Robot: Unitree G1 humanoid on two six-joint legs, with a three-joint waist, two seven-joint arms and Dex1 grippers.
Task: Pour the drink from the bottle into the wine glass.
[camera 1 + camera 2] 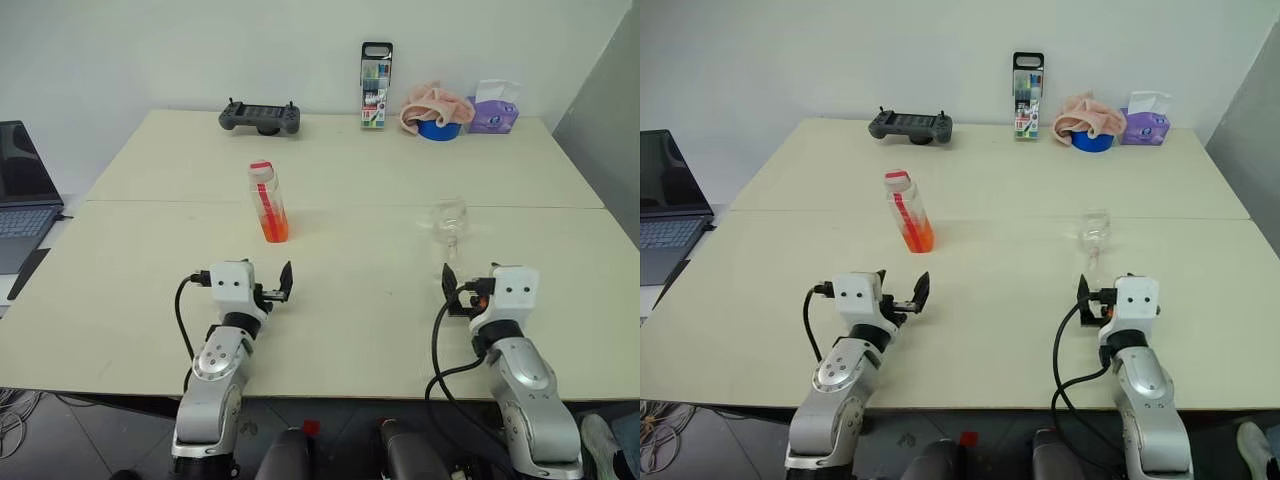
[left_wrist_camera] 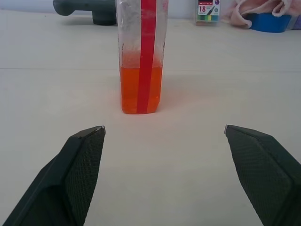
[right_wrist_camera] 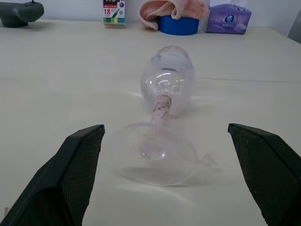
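The bottle (image 1: 268,203) stands upright on the table, left of centre, with a red-and-white cap and a red strip down its side. The orange drink (image 2: 140,89) fills its lower part. My left gripper (image 2: 164,129) is open a short way in front of the bottle, higher than its base and clear of it. The wine glass (image 1: 450,225) lies on its side to the right, with its foot (image 3: 155,153) towards me and its bowl pointing away. My right gripper (image 3: 165,127) is open just short of the foot and holds nothing.
Along the far edge of the table (image 1: 350,330) are a grey game controller (image 1: 260,118), a tall marker pack (image 1: 376,85), a blue bowl with a pink cloth (image 1: 437,112) and a purple tissue pack (image 1: 494,112). A laptop (image 1: 20,190) sits off to the left.
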